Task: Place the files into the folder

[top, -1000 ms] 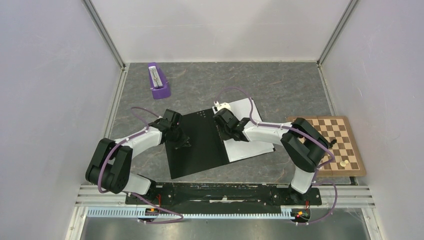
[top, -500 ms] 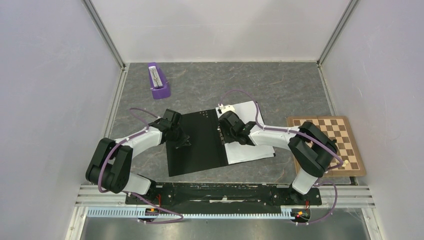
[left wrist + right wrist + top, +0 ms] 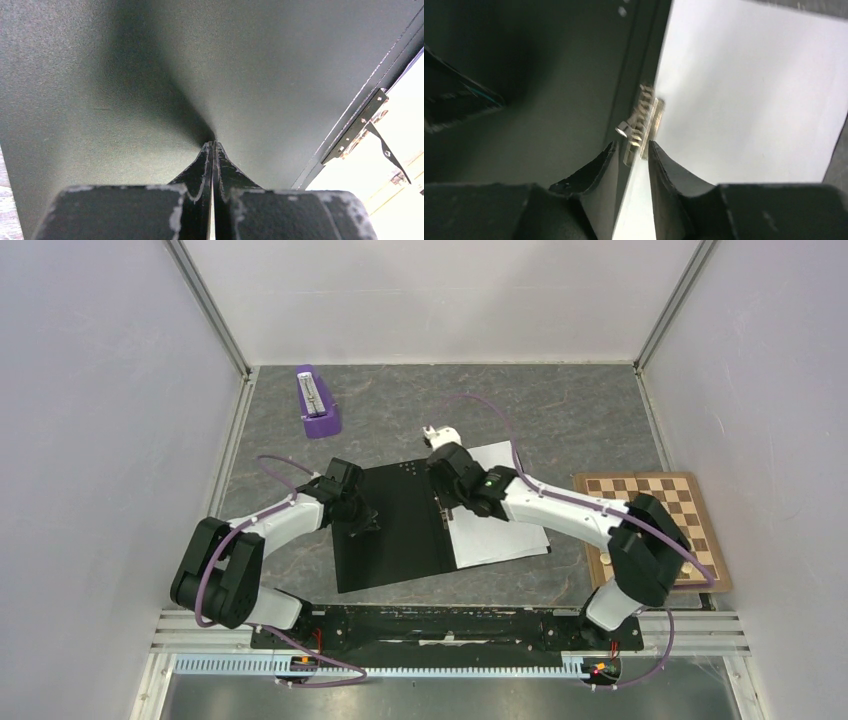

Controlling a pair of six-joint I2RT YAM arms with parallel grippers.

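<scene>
The folder lies open in the middle of the table with its black inside up. The white files lie on its right half. My left gripper is shut and its tips press on the black left half; it shows in the left wrist view. My right gripper is at the spine, and its jaws stand narrowly apart above the metal spine clip. In the right wrist view the gripper has the files on its right and the black half on its left.
A purple object stands at the back left. A wooden chessboard lies at the right, partly under my right arm, with a small pale piece on it. Grey walls close in both sides and the back.
My right gripper rose above the spine, and its elbow swung out to the right. The left arm stayed put.
</scene>
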